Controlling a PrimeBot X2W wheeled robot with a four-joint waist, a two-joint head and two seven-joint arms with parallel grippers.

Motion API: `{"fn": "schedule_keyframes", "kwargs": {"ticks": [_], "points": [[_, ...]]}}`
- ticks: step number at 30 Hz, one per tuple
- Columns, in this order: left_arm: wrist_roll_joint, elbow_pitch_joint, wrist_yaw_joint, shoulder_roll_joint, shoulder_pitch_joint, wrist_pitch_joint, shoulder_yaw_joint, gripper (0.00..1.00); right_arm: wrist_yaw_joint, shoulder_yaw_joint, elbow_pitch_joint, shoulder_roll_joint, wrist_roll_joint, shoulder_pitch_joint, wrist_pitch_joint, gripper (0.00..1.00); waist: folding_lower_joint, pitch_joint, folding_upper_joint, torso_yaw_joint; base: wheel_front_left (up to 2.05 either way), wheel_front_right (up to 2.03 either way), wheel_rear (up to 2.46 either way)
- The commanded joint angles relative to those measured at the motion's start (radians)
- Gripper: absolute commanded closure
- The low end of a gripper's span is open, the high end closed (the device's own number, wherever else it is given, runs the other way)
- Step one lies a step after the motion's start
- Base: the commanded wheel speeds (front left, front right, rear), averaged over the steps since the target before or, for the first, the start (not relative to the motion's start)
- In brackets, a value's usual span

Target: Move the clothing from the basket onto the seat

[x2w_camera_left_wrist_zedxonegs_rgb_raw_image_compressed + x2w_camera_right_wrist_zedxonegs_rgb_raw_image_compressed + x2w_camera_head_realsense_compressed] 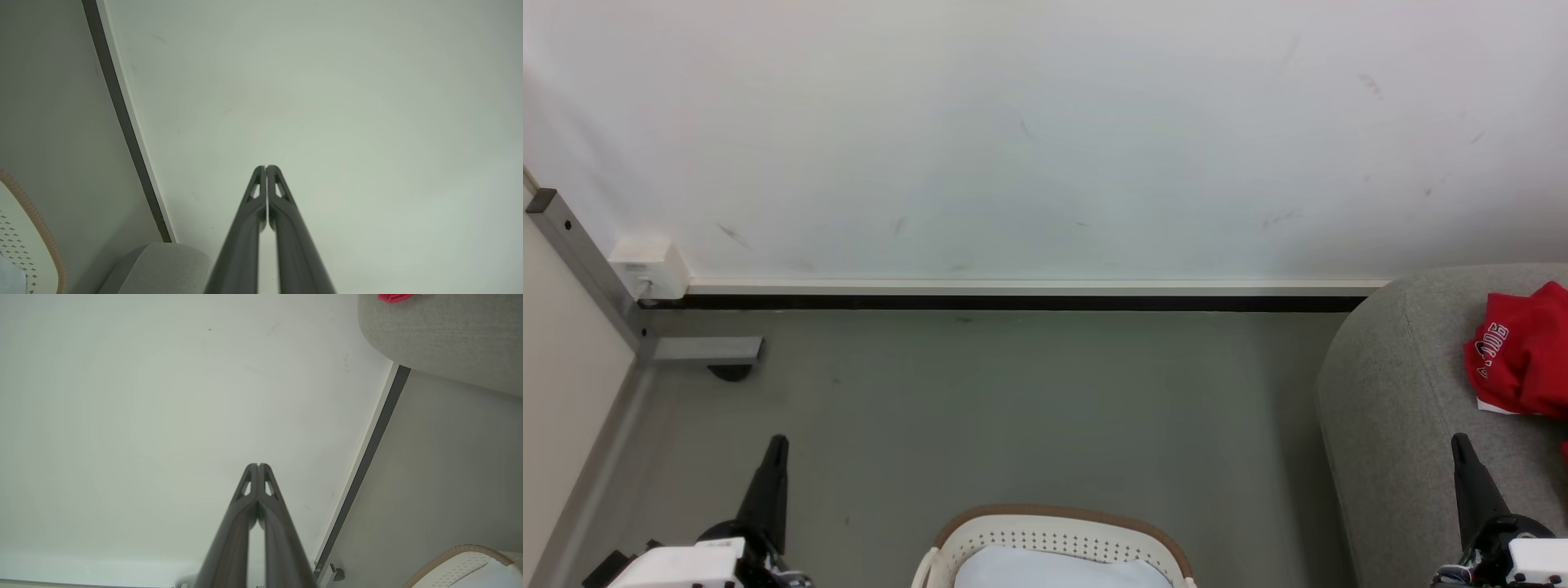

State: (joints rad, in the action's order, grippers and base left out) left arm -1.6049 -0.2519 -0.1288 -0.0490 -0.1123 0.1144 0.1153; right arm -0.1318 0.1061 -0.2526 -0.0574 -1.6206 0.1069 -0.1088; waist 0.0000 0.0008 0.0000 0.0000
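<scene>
Grey woven fabric marks the seat (1405, 392) at the right of the head view, the biggest thing here. The clothing (1523, 351) already lies on top of it: a crumpled red jersey with white lettering (part of it runs off the picture's edge). The basket (1054, 516) stands on the floor (1013, 408) at the bottom middle, apart from the seat. Its visible far end holds a pale thing (1054, 570), not red, though most of its inside is cut off below. The move therefore looks largely done, with a remainder in the basket that I cannot rule out. The left gripper (778, 445) and right gripper (1460, 441) stand either side of the basket, each with its fingers pressed together, holding nothing.
</scene>
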Motion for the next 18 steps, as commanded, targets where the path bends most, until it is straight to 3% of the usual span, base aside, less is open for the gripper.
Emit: {"fn": "schedule_keyframes", "kwargs": {"ticks": [1,18], "points": [[-0.012,0.002,-0.004,-0.002,-0.006,0.005,0.003,1.00,0.002,0.004,0.006,0.002,0.003,0.013,-0.002,1.00,0.0000,0.000,0.0000,0.000,0.00,0.00,0.00],[-0.012,0.002,-0.004,-0.002,-0.006,0.005,0.003,1.00,0.002,0.006,0.006,0.003,0.004,0.013,-0.003,1.00,0.0000,0.000,0.0000,0.000,0.00,0.00,0.00]]}}
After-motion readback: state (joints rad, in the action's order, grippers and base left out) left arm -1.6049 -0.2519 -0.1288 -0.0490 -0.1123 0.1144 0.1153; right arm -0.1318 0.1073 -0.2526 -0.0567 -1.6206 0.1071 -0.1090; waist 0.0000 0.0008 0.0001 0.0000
